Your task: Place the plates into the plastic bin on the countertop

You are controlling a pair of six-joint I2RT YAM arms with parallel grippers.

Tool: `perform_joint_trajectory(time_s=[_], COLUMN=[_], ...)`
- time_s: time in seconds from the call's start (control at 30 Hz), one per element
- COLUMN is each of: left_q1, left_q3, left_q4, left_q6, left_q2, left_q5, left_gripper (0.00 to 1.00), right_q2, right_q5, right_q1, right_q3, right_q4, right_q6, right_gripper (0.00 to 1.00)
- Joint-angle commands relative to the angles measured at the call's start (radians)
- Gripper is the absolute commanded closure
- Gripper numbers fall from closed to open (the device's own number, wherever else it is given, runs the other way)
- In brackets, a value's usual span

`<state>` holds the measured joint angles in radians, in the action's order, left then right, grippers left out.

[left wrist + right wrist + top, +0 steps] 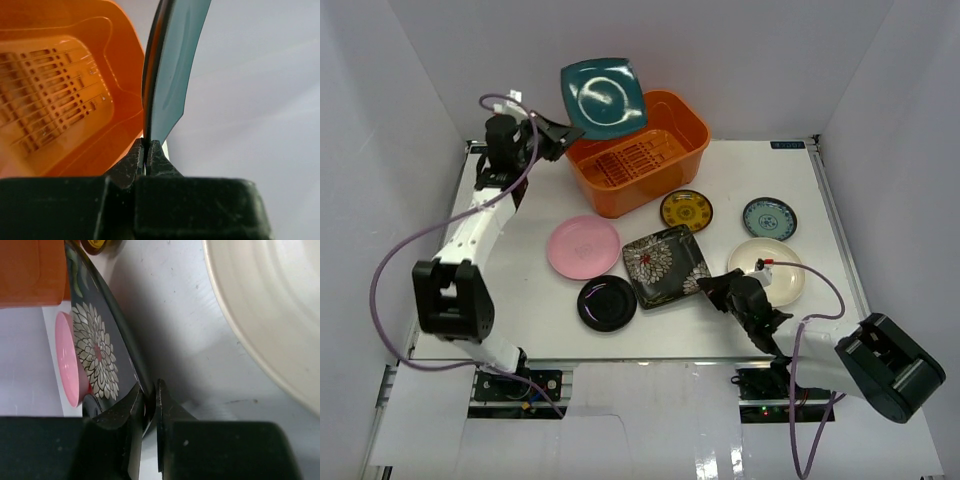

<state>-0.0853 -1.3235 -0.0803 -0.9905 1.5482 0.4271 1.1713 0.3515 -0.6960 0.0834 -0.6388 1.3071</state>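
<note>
Left pincer [566, 136] is clamped on the edge of the plain teal plate [604, 97], holding it up over the orange bin's [688, 122] far-left corner. The pink plate [583, 247] and the glossy black plate [607, 303] sit on the tabletop [810, 190]. Right pincer [150, 396] is pinched shut on the flowered black plate's [665, 266] edge, beside the cream plate [775, 262].
</note>
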Motion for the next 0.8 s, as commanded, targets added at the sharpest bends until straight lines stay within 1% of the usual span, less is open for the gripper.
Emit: perform_joint_trajectory(time_s=[0.0, 0.03, 0.07, 0.1, 0.13, 0.17, 0.23, 0.27, 0.3, 0.33, 0.37, 0.4, 0.43, 0.47, 0.5, 0.53, 0.6, 0.63, 0.7, 0.73, 0.77], left_q1=[-0.028, -0.037, -0.042, -0.045, -0.048, -0.051, -0.059, -0.062, -0.067, -0.073, -0.076, -0.077, -0.079, -0.079, -0.079, -0.079, -0.08, -0.08, -0.08, -0.08, -0.08], left_q3=[-0.193, -0.23, -0.306, -0.351, -0.393, -0.46, -0.517, -0.542, -0.595, -0.617, -0.635, -0.673, -0.686, -0.691, -0.691, -0.686, -0.68, -0.675, -0.66, -0.639, -0.631], left_q4=[-0.064, -0.059, -0.047, -0.011, 0.008, 0.019, 0.046, 0.062, 0.074, 0.074, 0.114, 0.123, 0.129, 0.138, 0.139, 0.142, 0.14, 0.142, 0.139, 0.131, 0.119], left_q6=[-0.01, -0.016, -0.016, -0.004, 0.0, 0.001, 0.0, 0.0, 0.003, 0.009, 0.013, 0.015, 0.016, 0.016, 0.015, 0.016, 0.01, 0.01, 0.0, 0.0, 0.0], left_q2=[0.123, 0.212, 0.254, 0.297, 0.378, 0.415, 0.484, 0.544, 0.571, 0.596, 0.639, 0.657, 0.674, 0.694, 0.699, 0.705, 0.72, 0.727, 0.728, 0.724, 0.718], left_q5=[0.094, 0.105, 0.11, 0.111, 0.111, 0.12, 0.131, 0.136, 0.147, 0.145, 0.145, 0.148, 0.15, 0.15, 0.147, 0.148, 0.162, 0.176, 0.191, 0.199, 0.203], left_gripper=[1.0, 1.0, 1.0, 1.0, 1.0, 1.0, 1.0, 1.0, 1.0, 1.0, 1.0, 1.0, 1.0, 1.0, 1.0, 1.0, 1.0, 1.0, 1.0, 0.83, 0.7], right_q2=[-0.089, -0.135, -0.244, -0.304, -0.359, -0.472, -0.57, -0.641, -0.666, -0.679, -0.683, -0.677, -0.668, -0.641, -0.622, -0.605, -0.538, -0.486, -0.434, -0.408, -0.351], right_q5=[0.01, 0.017, 0.036, 0.049, 0.063, 0.073, 0.076, 0.073, 0.072, 0.064, 0.051, 0.044, 0.038, 0.032, 0.033, 0.037, 0.049, 0.05, 0.038, 0.029, 0.012], right_q1=[-0.008, -0.01, -0.011, -0.014, -0.013, -0.014, -0.013, -0.013, -0.013, -0.011, -0.011, -0.01, -0.01, -0.01, -0.007, -0.007, 0.003, 0.007, 0.032, 0.044, 0.056], right_q3=[-0.039, -0.039, -0.036, -0.018, -0.004, 0.015, 0.081, 0.107, 0.137, 0.206, 0.246, 0.284, 0.356, 0.39, 0.426, 0.502, 0.587, 0.671, 0.754, 0.791, 0.856], right_q4=[0.073, 0.092, 0.153, 0.195, 0.243, 0.334, 0.416, 0.471, 0.496, 0.517, 0.534, 0.559, 0.562, 0.562, 0.561, 0.561, 0.554, 0.553, 0.545, 0.524, 0.509], right_q6=[-0.084, -0.1, -0.142, -0.166, -0.184, -0.233, -0.272, -0.308, -0.328, -0.348, -0.386, -0.402, -0.416, -0.431, -0.456, -0.471, -0.527, -0.546, -0.574, -0.592, -0.6], right_gripper=[0.92, 0.92, 0.92, 0.92, 0.92, 0.92, 0.92, 0.92, 0.92, 0.92, 0.92, 0.92, 0.92, 0.92, 0.92, 0.92, 0.92, 0.92, 0.92, 0.92, 0.92])
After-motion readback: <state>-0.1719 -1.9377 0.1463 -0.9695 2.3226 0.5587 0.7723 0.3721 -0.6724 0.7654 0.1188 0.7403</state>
